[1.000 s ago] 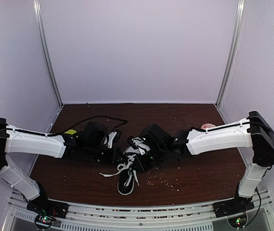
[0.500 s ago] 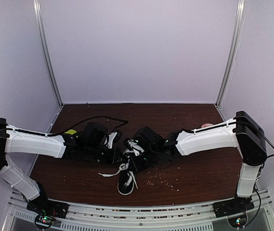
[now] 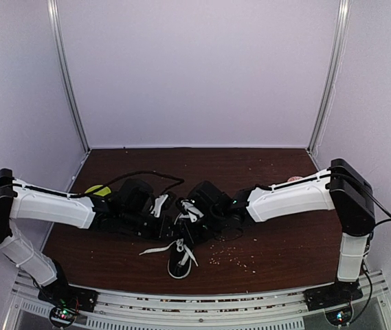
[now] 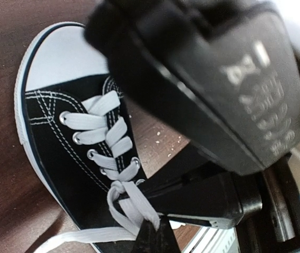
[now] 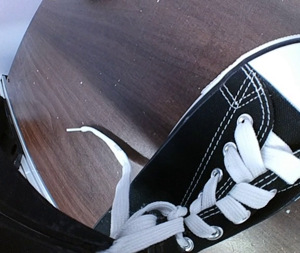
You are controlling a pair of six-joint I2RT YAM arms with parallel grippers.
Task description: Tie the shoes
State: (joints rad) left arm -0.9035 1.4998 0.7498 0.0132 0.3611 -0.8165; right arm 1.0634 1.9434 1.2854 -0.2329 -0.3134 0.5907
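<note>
On wood-grain table (image 5: 139, 63) | black canvas sneaker (image 5: 192, 174) | flat white laces (image 5: 250, 153) loose

Reaching low and inward, nearly meeting in the middle.
Left arm (image 3: 51, 206) and right arm (image 3: 288, 199) stretched flat; left gripper (image 3: 173, 221) fingertips (image 4: 148, 240) pinched together, right gripper (image 3: 190, 224) tilted down just beside it, opening hidden.

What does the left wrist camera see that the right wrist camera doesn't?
Only the left wrist view shows the right arm, big and black, looming over the shoe, and the left gripper pinched shut at a lace. Only the right wrist view shows the loose lace tip lying on the wood. Both show the black sneaker, its white laces, its white toe cap and the brown table.
</note>
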